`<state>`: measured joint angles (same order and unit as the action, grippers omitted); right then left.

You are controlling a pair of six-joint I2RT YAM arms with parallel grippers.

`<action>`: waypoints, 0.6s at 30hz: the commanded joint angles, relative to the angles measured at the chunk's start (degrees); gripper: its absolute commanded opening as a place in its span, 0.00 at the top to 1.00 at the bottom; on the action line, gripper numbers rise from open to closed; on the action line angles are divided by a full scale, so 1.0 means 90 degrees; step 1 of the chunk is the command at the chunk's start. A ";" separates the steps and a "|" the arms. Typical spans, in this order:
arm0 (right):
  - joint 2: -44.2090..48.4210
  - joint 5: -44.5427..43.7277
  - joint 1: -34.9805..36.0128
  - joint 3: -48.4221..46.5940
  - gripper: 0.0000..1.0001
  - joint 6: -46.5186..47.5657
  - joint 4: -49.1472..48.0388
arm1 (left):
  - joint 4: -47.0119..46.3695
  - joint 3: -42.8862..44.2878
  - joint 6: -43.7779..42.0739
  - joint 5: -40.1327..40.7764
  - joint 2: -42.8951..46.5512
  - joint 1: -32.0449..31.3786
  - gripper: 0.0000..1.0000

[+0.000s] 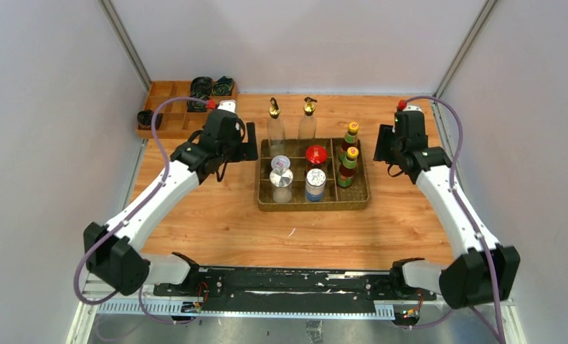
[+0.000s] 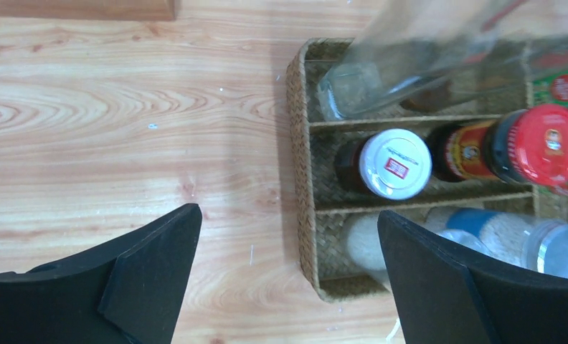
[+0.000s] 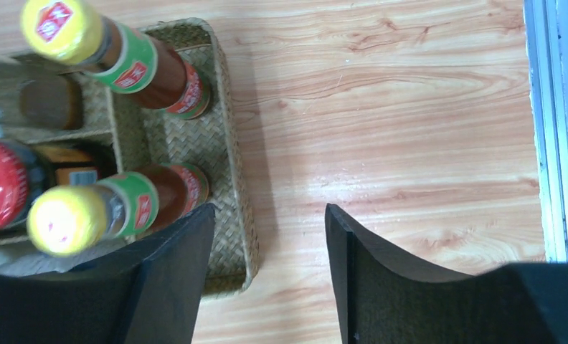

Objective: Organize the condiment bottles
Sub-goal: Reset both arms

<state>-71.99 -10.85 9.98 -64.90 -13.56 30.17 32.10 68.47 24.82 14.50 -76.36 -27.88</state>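
Observation:
A woven basket (image 1: pixel 263 179) at mid-table holds all the condiments. Two clear gold-spouted bottles (image 1: pixel 275 127) (image 1: pixel 308 123) stand in its back row. The white-lidded jar (image 1: pixel 280 163) and red-lidded jar (image 1: pixel 315 155) sit mid-row. Two silver-lidded shakers (image 1: pixel 282 185) (image 1: pixel 315 185) are in front. Two yellow-capped sauce bottles (image 1: pixel 350 140) (image 1: pixel 348 166) fill the right column. My left gripper (image 1: pixel 251 150) (image 2: pixel 288 215) is open and empty over the basket's left rim (image 2: pixel 294 93). My right gripper (image 1: pixel 383 147) (image 3: pixel 269 209) is open and empty beside the basket's right rim (image 3: pixel 234 143).
A wooden divided tray (image 1: pixel 166 107) with dark rolled bundles (image 1: pixel 202 87) sits at the back left, behind my left arm. The table's right edge (image 3: pixel 546 129) is close to my right gripper. Grey walls enclose three sides.

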 commanded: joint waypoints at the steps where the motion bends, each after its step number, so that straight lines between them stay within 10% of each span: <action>1: 0.0905 0.0442 -0.0031 0.0274 0.34 0.0045 0.0445 | 0.0389 -0.0208 -0.0137 -0.0293 0.0840 0.0021 0.00; 18: 0.3040 0.2115 0.0304 0.0505 0.26 -0.0200 0.1166 | 0.0828 -0.1193 0.0033 -0.0835 0.3007 -0.0057 0.00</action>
<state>-46.02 4.71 11.79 -62.33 -14.17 37.80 38.09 58.63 24.51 8.32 -51.05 -27.99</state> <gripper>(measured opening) 0.731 0.999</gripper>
